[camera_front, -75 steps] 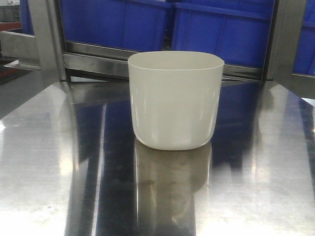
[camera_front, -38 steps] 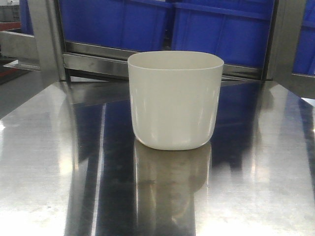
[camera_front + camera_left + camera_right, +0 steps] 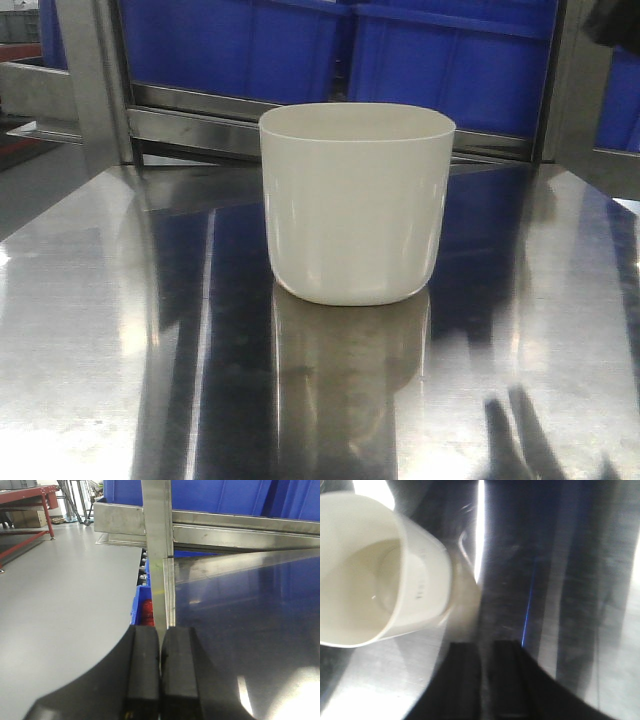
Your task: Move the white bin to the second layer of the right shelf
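Bin (image 3: 355, 205) sat in neither set of fingers. The left fingers (image 3: 142, 672) were pressed together, pad against pad, grasping nothing. They hung at the left edge of the steel surface (image 3: 250, 630), in line with a steel upright (image 3: 157, 555) rising just ahead. Left of that edge lay grey floor (image 3: 60, 600), and below it a low blue crate (image 3: 136, 611) with something red inside.

The right fingers (image 3: 464, 680) were drawn almost together, with only a slim dark gap between them, and they too held nothing. That view was blurred. They hovered over bare steel, with the bin up and to their left, apart from them, its open mouth showing a plain, glossy inside.

In the front view the bin stood upright near the middle of the surface, its reflection in the polished steel beneath. Behind it ran a steel rack rail (image 3: 200, 110) between two uprights, and on the rack behind the rail stood big blue crates (image 3: 450, 60). A dark shape (image 3: 612, 22) cut into the top right corner, too little of it showing to tell what it was.
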### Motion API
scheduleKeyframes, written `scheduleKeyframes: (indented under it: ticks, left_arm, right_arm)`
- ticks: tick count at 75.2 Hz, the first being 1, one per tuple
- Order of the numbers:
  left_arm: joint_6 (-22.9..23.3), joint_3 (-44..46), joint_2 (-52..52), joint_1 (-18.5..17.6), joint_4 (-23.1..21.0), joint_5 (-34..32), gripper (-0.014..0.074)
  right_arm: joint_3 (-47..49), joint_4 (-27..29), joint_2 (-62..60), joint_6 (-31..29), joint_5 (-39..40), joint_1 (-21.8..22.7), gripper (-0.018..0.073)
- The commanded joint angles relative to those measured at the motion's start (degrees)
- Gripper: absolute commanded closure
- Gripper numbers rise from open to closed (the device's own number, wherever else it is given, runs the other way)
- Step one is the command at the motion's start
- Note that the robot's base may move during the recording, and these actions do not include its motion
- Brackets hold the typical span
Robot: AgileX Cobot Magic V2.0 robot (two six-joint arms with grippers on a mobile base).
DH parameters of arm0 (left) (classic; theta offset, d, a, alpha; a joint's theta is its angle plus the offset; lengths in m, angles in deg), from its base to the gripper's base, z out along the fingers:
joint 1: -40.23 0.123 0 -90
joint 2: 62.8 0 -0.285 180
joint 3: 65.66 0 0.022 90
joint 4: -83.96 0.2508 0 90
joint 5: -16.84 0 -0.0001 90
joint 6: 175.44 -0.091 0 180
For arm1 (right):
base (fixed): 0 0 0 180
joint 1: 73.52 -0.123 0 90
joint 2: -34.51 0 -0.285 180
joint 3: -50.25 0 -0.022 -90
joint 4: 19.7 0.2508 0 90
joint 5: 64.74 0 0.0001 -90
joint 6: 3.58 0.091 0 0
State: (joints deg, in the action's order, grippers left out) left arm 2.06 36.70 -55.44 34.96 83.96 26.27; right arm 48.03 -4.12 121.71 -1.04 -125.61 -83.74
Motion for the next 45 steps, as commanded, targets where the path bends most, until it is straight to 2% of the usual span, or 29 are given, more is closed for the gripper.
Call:
scheduleKeyframes:
  ticks: [1, 8, 25, 45]
  left_arm:
    - [0.3, -2.1, -0.8, -0.3, 0.0, -5.0, 0.0512]
    - [0.3, -2.1, -0.8, -0.3, 0.0, -5.0, 0.0512]
    - [0.3, -2.1, -0.8, -0.3, 0.0, -5.0, 0.0512]
    - [0.3, -2.1, -0.8, -0.3, 0.0, -5.0, 0.0512]
  right_arm:
    - [2.5, 1.5, -0.4, -1.8, 4.3, -2.3, 0.0141]
    - [2.6, 1.5, 0.4, -1.8, 6.0, -4.6, 0.0067]
    - [2.6, 1.5, 2.4, -1.8, 5.8, -8.0, 0.007]
    - [2.8, 1.5, 6.2, -1.8, 9.1, -9.0, 0.007]
